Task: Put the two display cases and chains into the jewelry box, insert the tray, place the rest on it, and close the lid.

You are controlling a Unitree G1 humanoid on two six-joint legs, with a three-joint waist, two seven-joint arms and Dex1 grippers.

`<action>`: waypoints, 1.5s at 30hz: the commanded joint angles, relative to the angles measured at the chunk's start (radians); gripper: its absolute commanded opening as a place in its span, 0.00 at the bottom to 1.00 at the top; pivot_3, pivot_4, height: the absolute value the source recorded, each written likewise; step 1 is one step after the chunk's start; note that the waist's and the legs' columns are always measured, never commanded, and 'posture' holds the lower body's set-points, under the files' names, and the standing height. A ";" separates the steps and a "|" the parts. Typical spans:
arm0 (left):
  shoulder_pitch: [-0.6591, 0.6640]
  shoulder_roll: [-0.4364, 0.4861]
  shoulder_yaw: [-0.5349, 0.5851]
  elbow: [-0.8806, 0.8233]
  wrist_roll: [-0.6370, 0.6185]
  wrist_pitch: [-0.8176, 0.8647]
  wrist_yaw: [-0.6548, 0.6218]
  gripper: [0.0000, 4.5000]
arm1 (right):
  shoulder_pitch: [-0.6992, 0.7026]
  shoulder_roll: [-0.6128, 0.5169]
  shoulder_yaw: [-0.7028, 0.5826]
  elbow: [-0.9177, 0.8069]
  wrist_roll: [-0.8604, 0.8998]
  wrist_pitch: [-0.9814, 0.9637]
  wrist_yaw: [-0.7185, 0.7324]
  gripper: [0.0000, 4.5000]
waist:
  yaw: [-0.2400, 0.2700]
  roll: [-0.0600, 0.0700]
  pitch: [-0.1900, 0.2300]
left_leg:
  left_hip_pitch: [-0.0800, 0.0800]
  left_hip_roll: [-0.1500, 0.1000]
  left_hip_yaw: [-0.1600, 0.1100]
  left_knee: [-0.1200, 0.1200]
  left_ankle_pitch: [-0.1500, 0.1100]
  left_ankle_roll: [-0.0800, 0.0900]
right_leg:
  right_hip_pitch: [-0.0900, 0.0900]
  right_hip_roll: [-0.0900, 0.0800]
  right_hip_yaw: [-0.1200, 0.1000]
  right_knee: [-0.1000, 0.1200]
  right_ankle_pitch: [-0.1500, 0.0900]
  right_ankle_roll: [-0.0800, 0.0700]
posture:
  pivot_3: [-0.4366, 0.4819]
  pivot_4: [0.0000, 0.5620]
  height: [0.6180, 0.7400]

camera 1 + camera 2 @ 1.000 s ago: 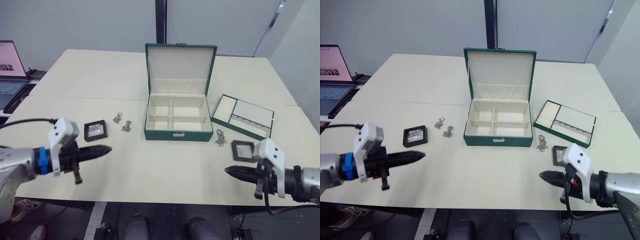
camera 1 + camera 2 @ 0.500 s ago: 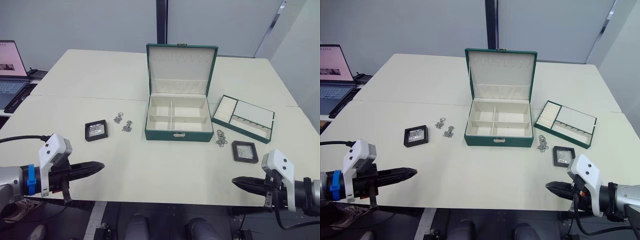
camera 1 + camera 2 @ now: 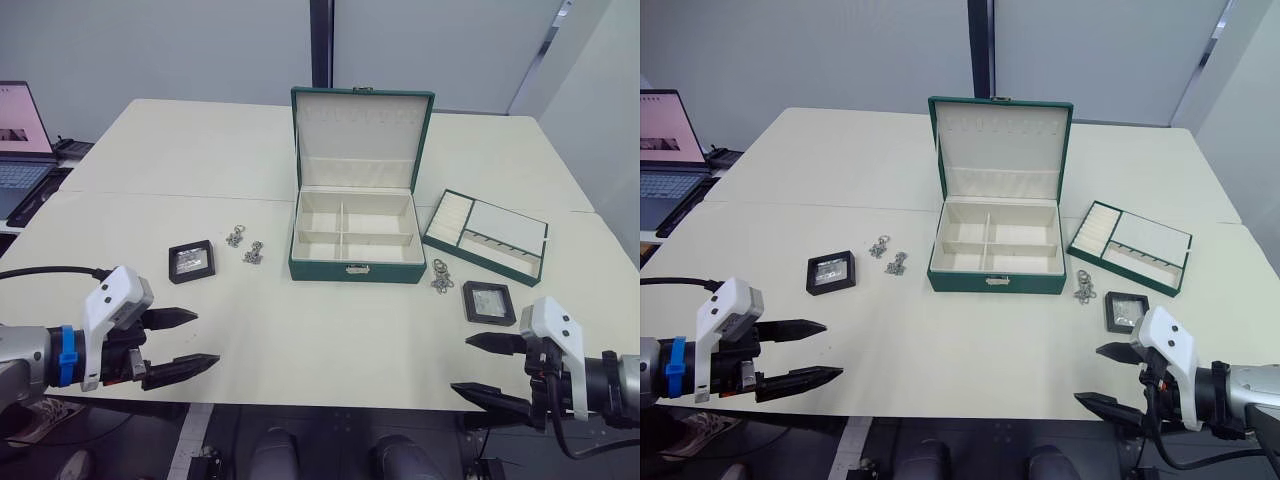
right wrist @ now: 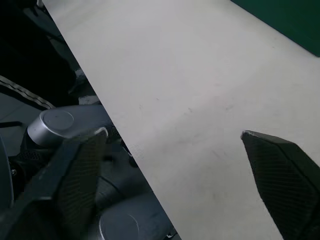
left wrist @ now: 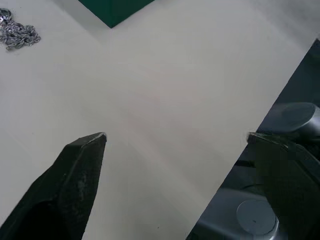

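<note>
Left gripper (image 3: 183, 344) spread wide at the near table (image 3: 300, 340) edge; one display case (image 3: 190, 261) lies just beyond it, two chains (image 3: 244, 245) further toward the jewelry box (image 3: 355, 240) (lid (image 3: 361, 135) upright, compartments bare). Right gripper (image 3: 483, 368) also wide; second display case (image 3: 489, 301) just ahead, third chain (image 3: 441, 276) beside it, tray (image 3: 487, 233) right of box.

Green jewelry box (image 3: 352, 262) sits mid-table, lid (image 3: 361, 135) standing upright, cream compartments empty. The tray (image 3: 486, 233) lies just right of it, angled. One display case (image 3: 191, 261) lies flat off to the left with two chains (image 3: 244, 245) between it and the box; the other case (image 3: 489, 302) lies front right, a third chain (image 3: 441, 276) beside it
</note>
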 commanded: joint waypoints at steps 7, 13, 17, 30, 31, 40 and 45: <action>-0.082 0.271 -0.133 0.123 0.129 -0.131 -0.136 1.00 | -0.368 -0.006 0.074 -0.068 0.194 -0.109 -0.127 0.99 | -0.002 0.001 0.001 | 0.000 0.000 0.000 -0.001 0.000 0.000 | -0.001 0.000 0.000 0.000 0.000 0.000 | 0.48 0.27 1.00; -0.175 0.346 -0.229 0.161 0.169 -0.152 -0.154 1.00 | -0.433 -0.011 0.134 -0.059 0.227 -0.119 -0.214 0.99 | 0.001 0.001 0.002 | -0.002 0.000 0.001 -0.002 0.000 0.000 | -0.001 0.000 0.000 -0.001 0.000 0.000 | 0.48 0.27 1.00; -0.288 0.394 -0.329 0.222 0.226 -0.213 -0.158 1.00 | -0.437 -0.015 0.160 -0.048 0.225 -0.119 -0.242 0.99 | 0.000 0.001 0.002 | -0.002 0.001 0.001 -0.002 0.000 0.000 | -0.002 0.000 0.001 0.001 0.000 0.000 | 0.48 0.27 1.00; -1.084 0.189 -0.956 0.749 0.719 -0.412 -0.392 1.00 | -0.450 -0.036 0.229 -0.009 0.235 -0.103 -0.287 0.99 | 0.004 0.001 0.002 | -0.004 0.000 0.002 -0.001 0.000 0.000 | -0.001 0.001 0.001 0.001 0.000 0.000 | 0.48 0.27 1.00; -1.118 0.169 -0.983 0.793 0.753 -0.433 -0.407 1.00 | -0.451 -0.037 0.233 -0.008 0.235 -0.103 -0.291 0.99 | 0.003 0.001 0.002 | -0.004 0.000 0.002 -0.001 0.000 0.000 | -0.001 0.001 0.001 0.001 0.000 0.000 | 0.48 0.27 1.00; -1.258 0.041 -1.098 1.048 0.971 -0.601 -0.430 1.00 | -0.453 -0.049 0.248 -0.006 0.229 -0.103 -0.307 0.99 | 0.000 0.001 0.002 | -0.005 0.001 0.002 0.000 0.000 0.000 | -0.001 0.001 0.001 0.001 0.000 0.000 | 0.48 0.27 1.00; -1.256 0.011 -1.082 1.096 0.991 -0.637 -0.437 1.00 | -0.447 -0.053 0.244 -0.006 0.227 -0.106 -0.309 0.99 | 0.001 0.001 0.002 | -0.005 0.001 0.002 0.000 0.000 0.000 | -0.001 0.001 0.000 0.002 0.000 0.000 | 0.48 0.27 1.00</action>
